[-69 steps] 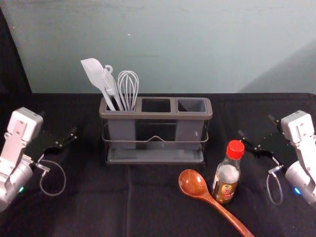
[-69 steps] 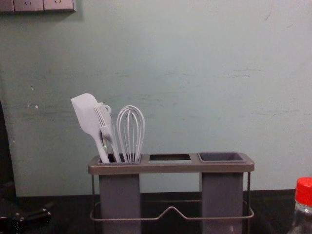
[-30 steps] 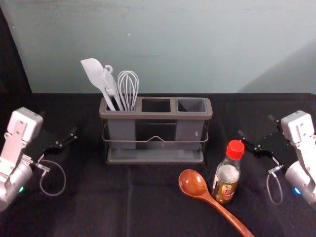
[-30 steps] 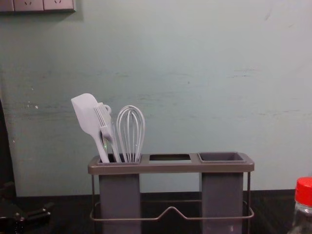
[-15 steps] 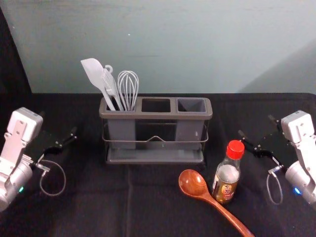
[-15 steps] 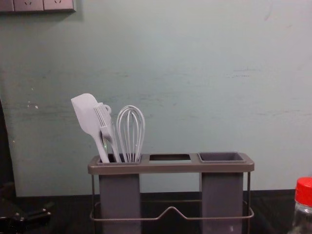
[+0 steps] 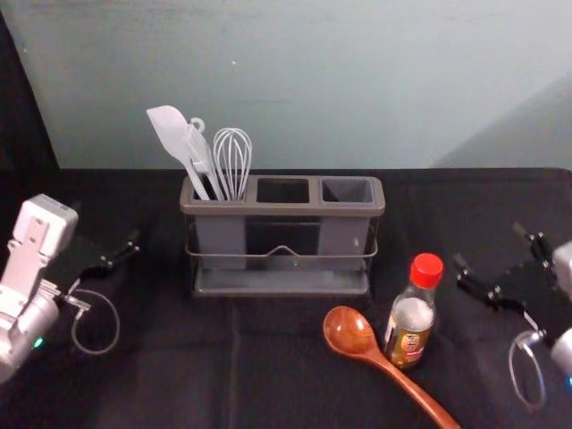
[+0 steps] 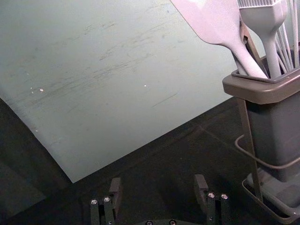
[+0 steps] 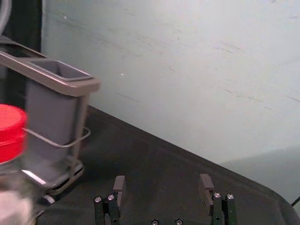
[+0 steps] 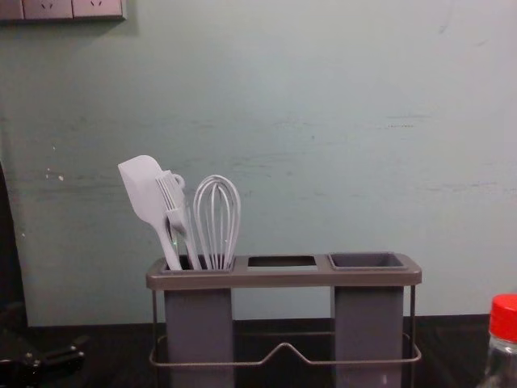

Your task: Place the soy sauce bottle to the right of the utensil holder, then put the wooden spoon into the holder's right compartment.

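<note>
My right gripper [image 7: 499,259] is open at the right of the head view, with bare table between it and the soy sauce bottle [image 7: 412,315]. In the right wrist view, the right gripper [image 9: 162,190] has nothing between its fingers; the bottle's red cap [image 9: 11,131] shows there. The red-capped bottle stands upright in front of the holder's right end, touching or nearly touching the wooden spoon [image 7: 350,332], which lies bowl toward the holder. The grey utensil holder [image 7: 282,211] has an empty right compartment [image 7: 347,190]. My left gripper [image 7: 107,254] is parked at the left; the left gripper [image 8: 159,190] is open.
A white spatula [image 7: 170,134], a brush and a whisk [image 7: 232,159] stand in the holder's left compartment. Behind the black-covered table [image 7: 161,375] rises a pale wall [image 7: 357,80]. Wall sockets [image 10: 60,8] show high at the left.
The right arm has shifted outward to the right and a little nearer the robot, away from the bottle. The left arm, bottle, spoon and holder have stayed put.
</note>
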Controlling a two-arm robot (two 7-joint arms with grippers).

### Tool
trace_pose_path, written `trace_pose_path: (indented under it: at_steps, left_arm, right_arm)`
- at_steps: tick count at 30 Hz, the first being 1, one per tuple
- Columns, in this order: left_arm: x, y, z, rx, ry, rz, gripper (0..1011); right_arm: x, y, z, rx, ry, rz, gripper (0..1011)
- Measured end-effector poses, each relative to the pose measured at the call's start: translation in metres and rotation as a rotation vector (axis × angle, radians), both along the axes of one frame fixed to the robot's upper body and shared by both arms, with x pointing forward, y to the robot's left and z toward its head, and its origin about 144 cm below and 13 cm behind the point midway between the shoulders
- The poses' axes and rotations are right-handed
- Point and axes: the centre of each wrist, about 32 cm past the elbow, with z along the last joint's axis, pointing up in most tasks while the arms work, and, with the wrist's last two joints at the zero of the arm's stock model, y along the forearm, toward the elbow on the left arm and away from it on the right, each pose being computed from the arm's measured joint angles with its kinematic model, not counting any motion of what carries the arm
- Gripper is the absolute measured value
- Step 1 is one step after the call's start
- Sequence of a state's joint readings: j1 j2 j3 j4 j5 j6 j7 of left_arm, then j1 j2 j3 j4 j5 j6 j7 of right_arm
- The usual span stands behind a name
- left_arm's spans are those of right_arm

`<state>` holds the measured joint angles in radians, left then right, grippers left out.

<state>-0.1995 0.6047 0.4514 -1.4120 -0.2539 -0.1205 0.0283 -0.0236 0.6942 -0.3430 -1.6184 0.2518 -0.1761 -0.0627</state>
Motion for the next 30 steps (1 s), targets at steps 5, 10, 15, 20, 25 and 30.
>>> trace_pose_path:
  at_steps: [5,10,15,20,25,30]
  left_arm:
    - [0.000,0.000,0.000,0.000,0.000,0.000,1011]
    - [0.000,0.000,0.000,0.000,0.000,0.000,1011]
    - [0.000,0.000,0.000,0.000,0.000,0.000,1011]
    - [0.000,0.000,0.000,0.000,0.000,0.000,1011]
    - [0.000,0.000,0.000,0.000,0.000,0.000,1012]
    - [0.000,0.000,0.000,0.000,0.000,0.000,1011]
  right_arm:
    - [-0.023,-0.008,0.009,0.013,0.012,0.041,1002]
    - [-0.044,-0.017,0.022,0.038,0.050,0.119,1003]
    - [-0.056,-0.020,0.031,0.070,0.090,0.206,1002]
    - [-0.061,-0.019,0.036,0.101,0.122,0.277,1003]
    - [-0.060,-0.013,0.034,0.166,0.117,0.327,1003]
    - [-0.050,0.000,0.026,0.226,0.090,0.341,1002]
